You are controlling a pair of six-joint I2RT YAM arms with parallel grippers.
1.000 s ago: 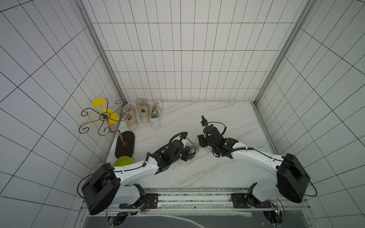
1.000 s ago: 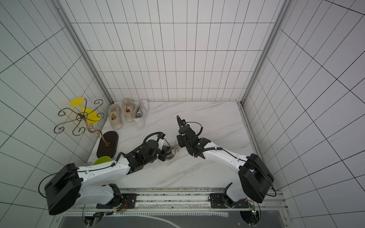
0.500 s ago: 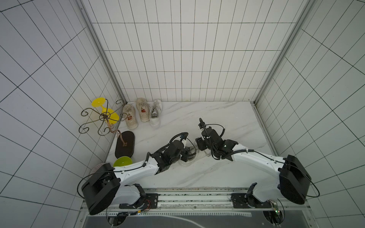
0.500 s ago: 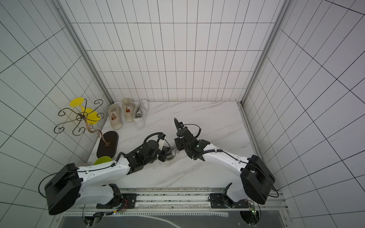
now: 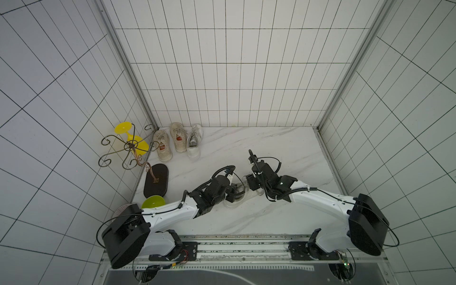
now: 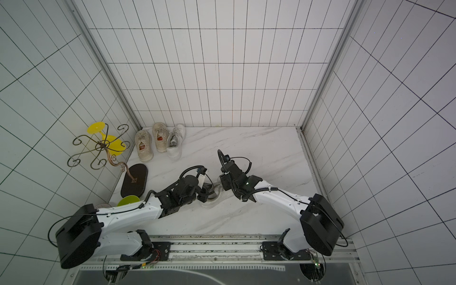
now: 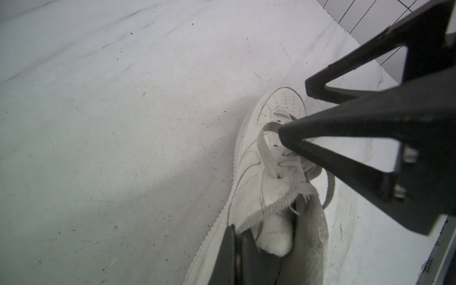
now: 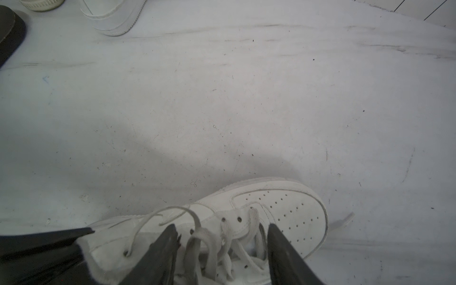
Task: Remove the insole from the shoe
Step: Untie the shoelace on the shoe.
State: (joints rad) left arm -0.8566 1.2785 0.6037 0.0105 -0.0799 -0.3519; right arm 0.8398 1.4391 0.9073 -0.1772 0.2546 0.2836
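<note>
A white lace-up shoe (image 5: 234, 201) (image 6: 211, 200) lies on the marble floor between my two arms. My left gripper (image 7: 238, 228) is shut, pinching the frayed collar edge at the shoe's (image 7: 249, 158) opening. Beside it a grey fabric strip (image 7: 313, 234) curves up inside the opening; I cannot tell whether it is the insole. My right gripper (image 8: 222, 227) is open, its fingers (image 8: 278, 244) straddling the loose laces and tongue over the shoe's (image 8: 283, 204) front half. In both top views the two grippers (image 5: 234, 193) (image 5: 251, 185) meet over the shoe.
Three other shoes (image 5: 177, 140) stand at the back left corner. A curly metal stand with a black oval base (image 5: 156, 180) holds a yellow glass (image 5: 128, 138) by the left wall. A green bowl (image 5: 153, 201) lies near my left arm.
My right gripper has moved left onto the shoe's laces and its fingers have drawn somewhat closer together. The left gripper has kept its pinch and place.
</note>
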